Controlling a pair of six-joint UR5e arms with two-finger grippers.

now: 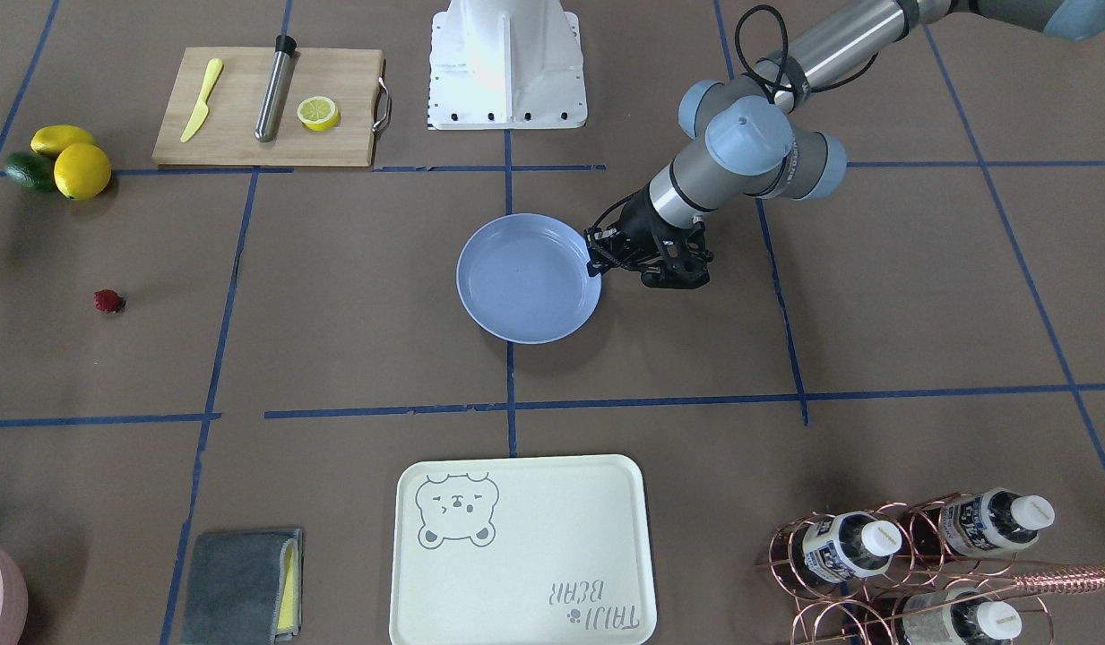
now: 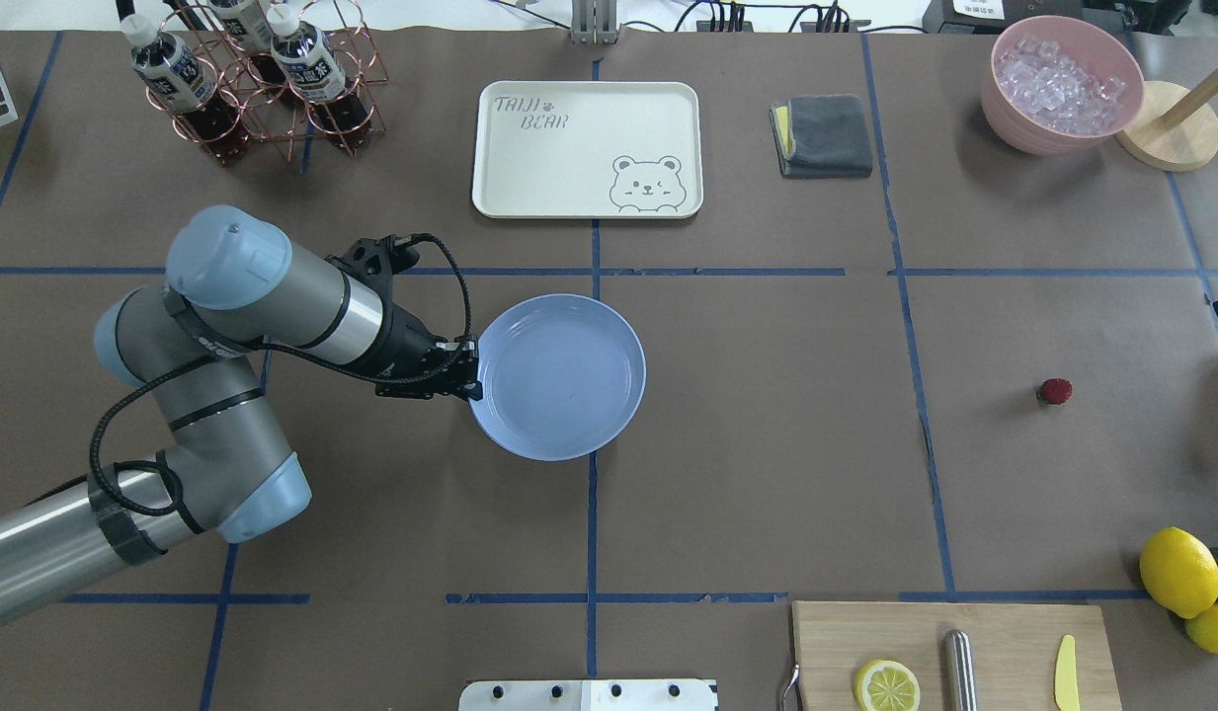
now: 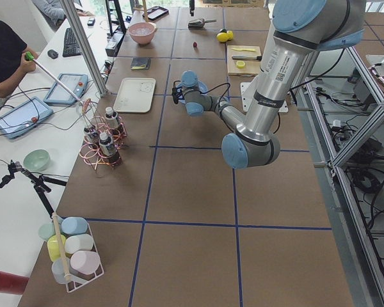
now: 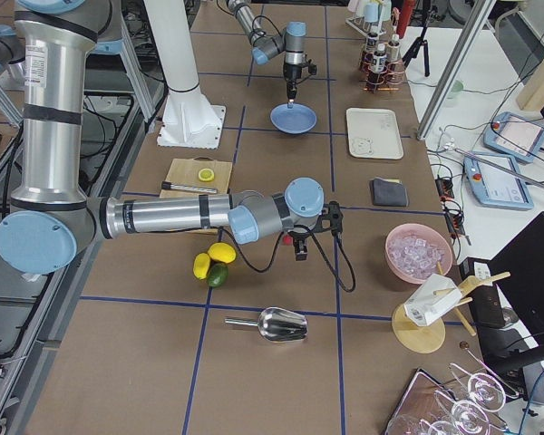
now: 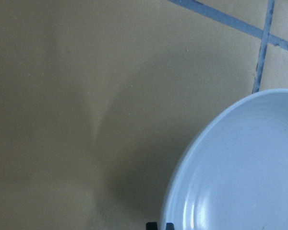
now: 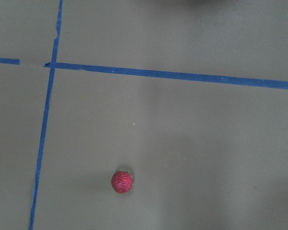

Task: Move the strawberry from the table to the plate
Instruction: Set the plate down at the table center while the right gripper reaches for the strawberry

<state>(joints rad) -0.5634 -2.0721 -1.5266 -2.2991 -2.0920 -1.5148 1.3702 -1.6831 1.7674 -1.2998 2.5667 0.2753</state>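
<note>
The small red strawberry (image 2: pixel 1055 391) lies alone on the brown table (image 2: pixel 767 444), far to the right of the light blue plate (image 2: pixel 557 375). It also shows in the front view as the strawberry (image 1: pixel 108 301) and low in the right wrist view as the strawberry (image 6: pixel 122 182), with no fingers in that frame. My left gripper (image 2: pixel 467 373) sits at the plate's left rim. In the left wrist view its tips nearly meet over the plate (image 5: pixel 240 172) edge. My right gripper (image 4: pixel 298 252) hangs over the table near the lemons; it is open.
A cutting board (image 2: pixel 949 652) with a lemon half, steel rod and yellow knife lies front right, next to whole lemons (image 2: pixel 1178 571). At the far side stand a bear-printed tray (image 2: pixel 587 148), grey cloth (image 2: pixel 824 134), bottle rack (image 2: pixel 248 79) and pink ice bowl (image 2: pixel 1061 84).
</note>
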